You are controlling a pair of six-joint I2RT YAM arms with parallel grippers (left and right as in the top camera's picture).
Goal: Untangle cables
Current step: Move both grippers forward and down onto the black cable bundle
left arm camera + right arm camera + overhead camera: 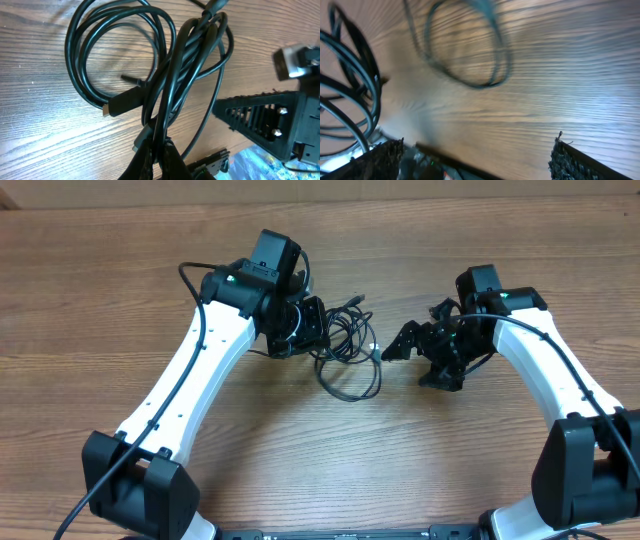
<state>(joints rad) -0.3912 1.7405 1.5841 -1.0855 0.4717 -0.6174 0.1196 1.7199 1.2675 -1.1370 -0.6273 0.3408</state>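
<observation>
The cables (350, 350) are thin black cords hanging in a loose tangle of loops from my left gripper above the table's middle. In the left wrist view the cables (120, 50) form a round coil with a bundle of strands crossing it, and a plug end (122, 102) lies inside. My left gripper (320, 330) sits at the tangle's left edge; its jaws (161, 150) are shut on a few of the bundled strands. My right gripper (412, 363) stands open just right of the tangle, holding nothing. In the right wrist view its fingers (385, 157) are wide apart over bare wood, with blurred cables (470, 45) ahead.
The wooden table (120, 290) stretches around the tangle. The two grippers face each other closely across the cables; one right gripper finger (255, 117) shows in the left wrist view. Both white arms reach in from the near edge.
</observation>
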